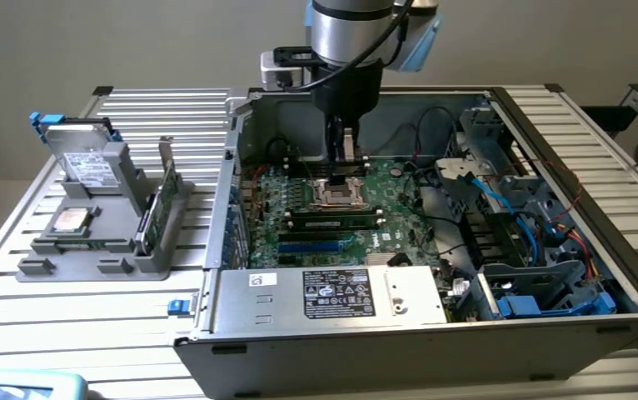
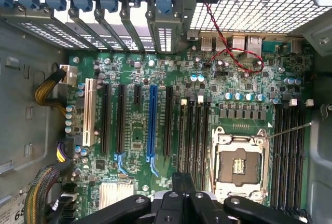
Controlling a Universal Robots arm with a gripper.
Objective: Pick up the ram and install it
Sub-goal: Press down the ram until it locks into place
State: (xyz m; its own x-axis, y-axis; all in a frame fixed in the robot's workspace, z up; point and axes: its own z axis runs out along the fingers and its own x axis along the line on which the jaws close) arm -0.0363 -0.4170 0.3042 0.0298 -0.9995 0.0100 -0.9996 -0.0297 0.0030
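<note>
Here, open computer case [image 1: 408,358] on slatted metal tabletop [image 1: 130,108], with white power-supply label [image 1: 339,293] too small to read. Pincer [image 1: 347,177] clenched on nothing, poised over bare processor socket [image 2: 238,164]. Expansion card standing on edge in grey holder [image 1: 75,250] at the exterior view's left, well apart.

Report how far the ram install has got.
Done, apparently: a long green ram stick sits in the black motherboard slots. In hand: the shut gripper hangs above the silver processor socket; a grip cannot be confirmed. Left: another green board stands in the grey holder.
</note>
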